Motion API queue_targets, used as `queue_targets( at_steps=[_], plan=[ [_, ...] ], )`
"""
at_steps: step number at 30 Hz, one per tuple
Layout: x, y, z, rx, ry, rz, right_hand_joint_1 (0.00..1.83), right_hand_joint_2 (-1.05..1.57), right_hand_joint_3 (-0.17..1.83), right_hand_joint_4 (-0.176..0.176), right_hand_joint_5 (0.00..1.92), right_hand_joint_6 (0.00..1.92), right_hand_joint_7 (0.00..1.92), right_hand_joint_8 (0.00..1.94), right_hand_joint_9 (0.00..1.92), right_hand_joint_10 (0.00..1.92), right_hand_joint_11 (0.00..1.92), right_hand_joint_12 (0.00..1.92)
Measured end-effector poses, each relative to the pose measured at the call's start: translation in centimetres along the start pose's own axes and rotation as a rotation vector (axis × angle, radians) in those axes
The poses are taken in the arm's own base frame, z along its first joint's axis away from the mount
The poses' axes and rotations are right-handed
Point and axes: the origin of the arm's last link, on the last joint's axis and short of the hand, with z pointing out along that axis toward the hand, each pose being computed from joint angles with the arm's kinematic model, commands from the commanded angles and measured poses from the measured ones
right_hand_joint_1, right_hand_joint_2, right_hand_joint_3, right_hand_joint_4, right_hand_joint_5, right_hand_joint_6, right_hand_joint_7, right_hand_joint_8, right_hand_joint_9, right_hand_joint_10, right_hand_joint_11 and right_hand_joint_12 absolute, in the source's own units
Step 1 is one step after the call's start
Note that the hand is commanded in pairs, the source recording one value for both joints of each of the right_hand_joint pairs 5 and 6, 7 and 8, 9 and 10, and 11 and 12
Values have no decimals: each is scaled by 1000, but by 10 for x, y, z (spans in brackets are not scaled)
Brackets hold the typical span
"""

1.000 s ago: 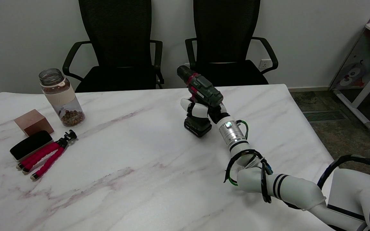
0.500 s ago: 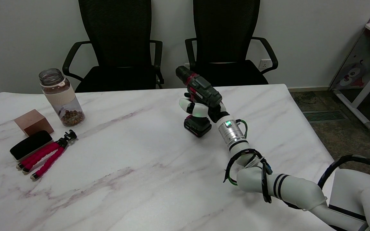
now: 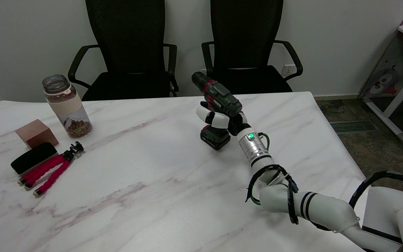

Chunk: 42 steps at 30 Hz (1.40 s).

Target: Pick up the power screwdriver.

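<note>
Behind robot hand (image 3: 219,120), screwdriver (image 3: 219,96) grip

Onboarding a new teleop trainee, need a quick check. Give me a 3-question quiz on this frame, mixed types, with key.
1. True or false: the right hand grips the power screwdriver by its handle.
2. Multiple choice: where does the screwdriver's chuck point? A) toward the chairs, up and left in the picture; B) toward the camera; C) straight down at the table.
3. Fill in: the pink-legged tripod lies next to a black ____.

Key:
1. False; the fingers are still open at the handle between the motor body and the battery pack.
2. A.
3. Phone, lying flat in front of the brown block.
</note>
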Motion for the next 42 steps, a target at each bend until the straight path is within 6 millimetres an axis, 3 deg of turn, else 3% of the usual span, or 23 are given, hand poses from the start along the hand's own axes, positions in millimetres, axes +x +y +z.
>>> queue_targets(
  at_steps=[13, 16, 19, 23, 28, 35, 42],
  plan=[
    [3, 7, -9, -21, 2, 92, 998, 386, 1009, -60, 69, 69, 69, 69, 453, 453, 532, 532],
    [4, 8, -10, -23, 3, 108, 997, 400, 971, -55, 74, 74, 74, 74, 507, 507, 670, 670],
    [4, 9, -12, -25, 3, 119, 997, 418, 943, -50, 89, 89, 89, 89, 628, 628, 1051, 1051],
    [4, 10, -13, -26, 3, 130, 1000, 483, 909, -46, 106, 106, 106, 106, 830, 830, 1283, 1283],
    [4, 11, -14, -28, 3, 140, 1004, 566, 874, -42, 133, 133, 133, 133, 984, 984, 1392, 1392],
    [5, 11, -15, -28, 4, 149, 1000, 695, 845, -33, 177, 177, 177, 177, 1049, 1049, 1431, 1431],
    [5, 12, -15, -29, 4, 154, 987, 800, 818, -19, 834, 834, 834, 834, 1071, 1071, 1453, 1453]
  ],
)
